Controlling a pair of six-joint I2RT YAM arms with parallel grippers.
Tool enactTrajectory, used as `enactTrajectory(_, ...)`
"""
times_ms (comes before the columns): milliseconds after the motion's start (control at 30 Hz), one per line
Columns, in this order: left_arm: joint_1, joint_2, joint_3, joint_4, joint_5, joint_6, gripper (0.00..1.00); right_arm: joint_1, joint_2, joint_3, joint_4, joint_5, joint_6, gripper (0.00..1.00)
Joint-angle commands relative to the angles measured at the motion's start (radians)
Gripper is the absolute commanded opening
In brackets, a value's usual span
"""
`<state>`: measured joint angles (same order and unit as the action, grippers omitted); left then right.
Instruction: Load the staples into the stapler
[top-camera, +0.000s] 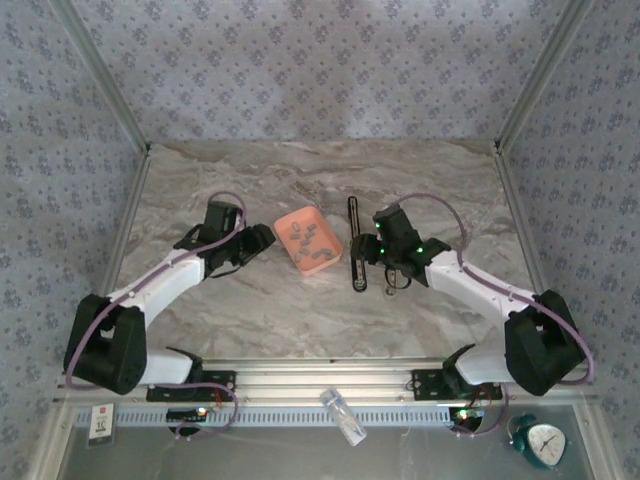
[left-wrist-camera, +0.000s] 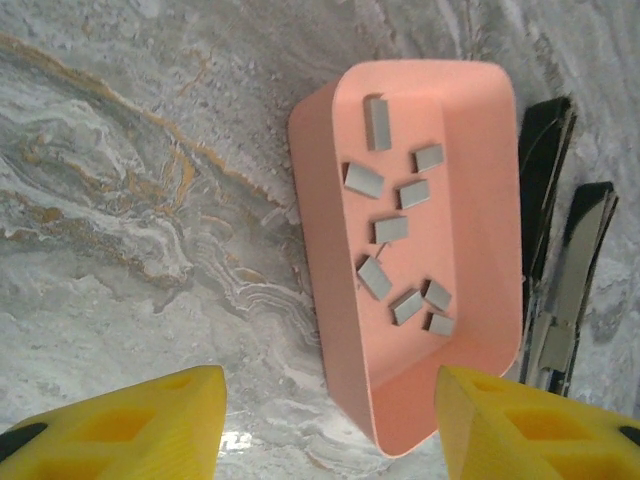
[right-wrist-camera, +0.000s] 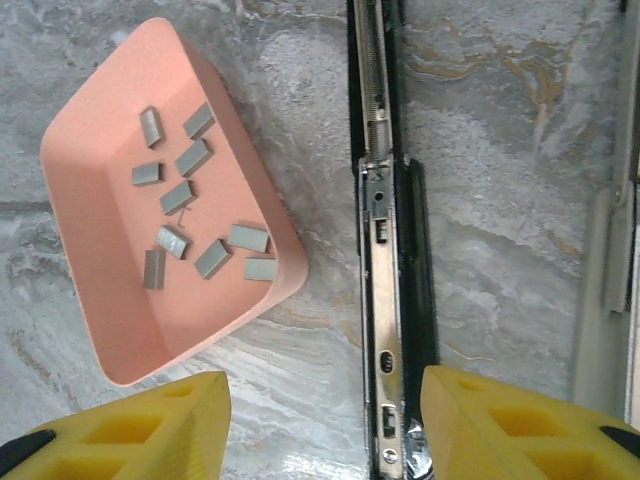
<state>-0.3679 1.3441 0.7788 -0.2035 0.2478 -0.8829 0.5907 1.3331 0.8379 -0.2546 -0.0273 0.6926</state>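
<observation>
Staples (right-wrist-camera: 176, 197): nine or ten short dark grey metal strips, loose and scattered at odd angles on the floor of the tray (right-wrist-camera: 110, 340), none stacked. Judged light, rigid, smooth and slippery, and likely to snap along their joints if pinched hard. Best taken across the long flanks, choosing a strip that lies apart from its neighbours. Tray: salmon-orange, matte, shallow, with rounded corners and sloping walls that may crowd a finger near the edge. Stapler (right-wrist-camera: 382, 250): black body, bright steel magazine rail exposed, laid open flat just right of the tray, not touching it. Table (right-wrist-camera: 500, 200): glossy grey marble pattern with ochre veins. Left gripper (left-wrist-camera: 330, 425): yellow pads parted, empty, just left of the tray. Right gripper (right-wrist-camera: 320, 425): pads parted, empty, over the stapler.
</observation>
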Motion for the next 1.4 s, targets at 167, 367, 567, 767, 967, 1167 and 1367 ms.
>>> enactTrajectory(167,-0.011,0.053,0.037,-0.03,-0.026,0.024,0.57,0.036,0.039,0.035,0.022,-0.04,-0.01,0.54)
enactTrajectory(367,-0.019,0.118,0.082,-0.04,-0.03,0.04,0.57,0.041,0.062,0.044,0.031,-0.048,-0.027,0.54)
enactTrajectory(567,-0.035,0.199,0.129,-0.011,-0.011,0.05,0.57,0.044,0.099,0.089,-0.017,-0.061,-0.047,0.54)
enactTrajectory(767,-0.061,0.294,0.196,-0.01,-0.007,0.076,0.56,0.04,0.157,0.148,-0.038,-0.1,-0.092,0.55)
enactTrajectory(967,-0.082,0.394,0.272,-0.062,-0.03,0.12,0.52,0.029,0.201,0.199,-0.051,-0.117,-0.104,0.55)
enactTrajectory(1167,-0.094,0.459,0.32,-0.099,-0.042,0.159,0.48,0.018,0.201,0.193,-0.058,-0.125,-0.108,0.55)
enactTrajectory(1367,-0.106,0.487,0.355,-0.158,-0.064,0.21,0.4,0.011,0.184,0.183,-0.064,-0.123,-0.108,0.55)
